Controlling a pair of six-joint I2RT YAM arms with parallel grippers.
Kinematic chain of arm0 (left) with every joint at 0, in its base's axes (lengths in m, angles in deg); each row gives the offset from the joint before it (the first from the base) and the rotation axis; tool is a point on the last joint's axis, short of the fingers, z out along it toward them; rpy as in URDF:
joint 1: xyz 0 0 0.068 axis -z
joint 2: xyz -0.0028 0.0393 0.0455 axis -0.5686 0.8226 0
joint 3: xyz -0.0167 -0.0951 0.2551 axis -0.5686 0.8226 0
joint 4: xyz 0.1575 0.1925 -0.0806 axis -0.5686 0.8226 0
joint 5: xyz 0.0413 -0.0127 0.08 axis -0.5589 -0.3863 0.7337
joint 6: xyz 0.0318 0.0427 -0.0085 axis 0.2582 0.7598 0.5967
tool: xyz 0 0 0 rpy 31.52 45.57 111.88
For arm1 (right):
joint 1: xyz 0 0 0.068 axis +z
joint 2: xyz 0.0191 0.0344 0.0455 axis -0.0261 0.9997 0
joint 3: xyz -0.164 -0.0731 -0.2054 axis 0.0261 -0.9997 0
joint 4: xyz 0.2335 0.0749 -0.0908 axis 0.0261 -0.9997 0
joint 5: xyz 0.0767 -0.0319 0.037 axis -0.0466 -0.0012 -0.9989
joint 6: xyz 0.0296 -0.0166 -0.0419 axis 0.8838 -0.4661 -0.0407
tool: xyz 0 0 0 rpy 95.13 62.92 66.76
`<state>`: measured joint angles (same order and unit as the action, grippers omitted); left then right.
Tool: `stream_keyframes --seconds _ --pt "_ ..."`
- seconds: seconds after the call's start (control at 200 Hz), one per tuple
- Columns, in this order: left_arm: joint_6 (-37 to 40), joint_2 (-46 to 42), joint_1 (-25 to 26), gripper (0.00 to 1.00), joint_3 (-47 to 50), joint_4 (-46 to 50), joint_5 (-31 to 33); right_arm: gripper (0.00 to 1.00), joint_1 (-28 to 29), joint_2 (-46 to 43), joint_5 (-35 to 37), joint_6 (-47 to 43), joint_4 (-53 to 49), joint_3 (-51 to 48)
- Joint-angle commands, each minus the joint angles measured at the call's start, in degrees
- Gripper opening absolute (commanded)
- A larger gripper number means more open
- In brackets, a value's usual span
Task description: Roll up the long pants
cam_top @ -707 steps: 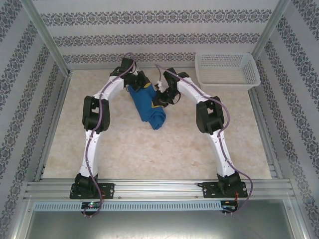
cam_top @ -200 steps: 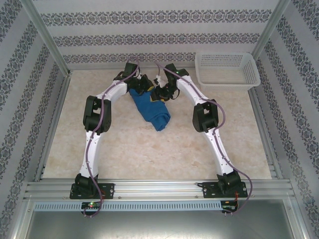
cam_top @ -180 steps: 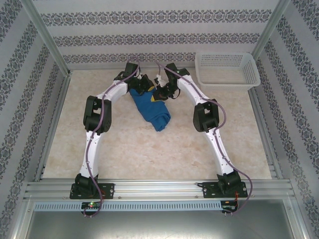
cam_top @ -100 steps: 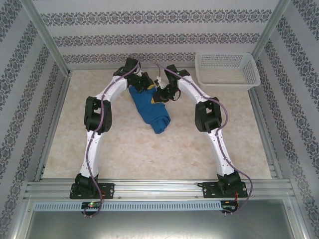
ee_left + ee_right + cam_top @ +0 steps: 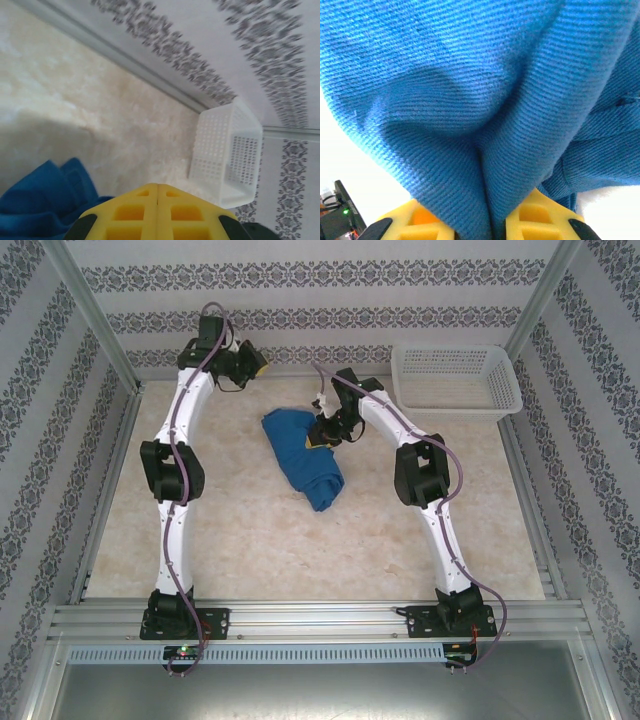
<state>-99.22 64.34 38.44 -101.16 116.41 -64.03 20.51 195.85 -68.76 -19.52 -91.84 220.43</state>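
Note:
The long pants (image 5: 305,455) lie as a folded royal-blue bundle on the table's middle, running from upper left to lower right. My right gripper (image 5: 322,433) is at the bundle's upper right edge, shut on a pinched fold of the blue fabric (image 5: 485,150), which bunches between the yellow fingers (image 5: 535,215). My left gripper (image 5: 250,362) is lifted well away, near the back wall at the left, with its yellow fingers (image 5: 185,212) pressed together and nothing between them. A corner of the pants (image 5: 45,195) shows below it in the left wrist view.
A white mesh basket (image 5: 456,380) stands at the back right corner, also seen as the basket (image 5: 227,155) in the left wrist view. Patterned walls and metal frame rails enclose the beige table (image 5: 250,540).
My left gripper has let go of the pants' top edge and swung up and back to the left, toward the rear wall. The right gripper stays at the bundle, still holding fabric.

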Motion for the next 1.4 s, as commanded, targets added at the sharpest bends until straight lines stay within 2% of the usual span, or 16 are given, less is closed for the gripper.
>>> stream_keyframes --seconds 0.0,0.095,0.59,1.024,1.394 --pt "0.6 -1.6 1.2 0.0 5.2 1.6 -1.0 0.0 -0.2 -6.1 -3.9 3.3 0.1 5.2" --pt "0.2 -2.3 1.2 0.0 8.0 0.0 -1.2 0.0 -1.1 -6.9 -4.3 4.6 0.5 7.5" --pt "0.9 -2.2 1.2 0.0 8.4 0.8 -1.2 0.0 -6.9 -10.7 -7.6 12.9 9.1 8.0" --pt "1.0 -2.2 1.2 0.0 9.1 0.8 -1.4 0.0 -7.4 -10.5 -7.4 15.2 12.3 5.8" --pt "1.2 -2.6 1.2 0.0 10.4 0.6 -1.7 0.0 -10.0 -13.8 -5.5 26.3 26.0 6.4"
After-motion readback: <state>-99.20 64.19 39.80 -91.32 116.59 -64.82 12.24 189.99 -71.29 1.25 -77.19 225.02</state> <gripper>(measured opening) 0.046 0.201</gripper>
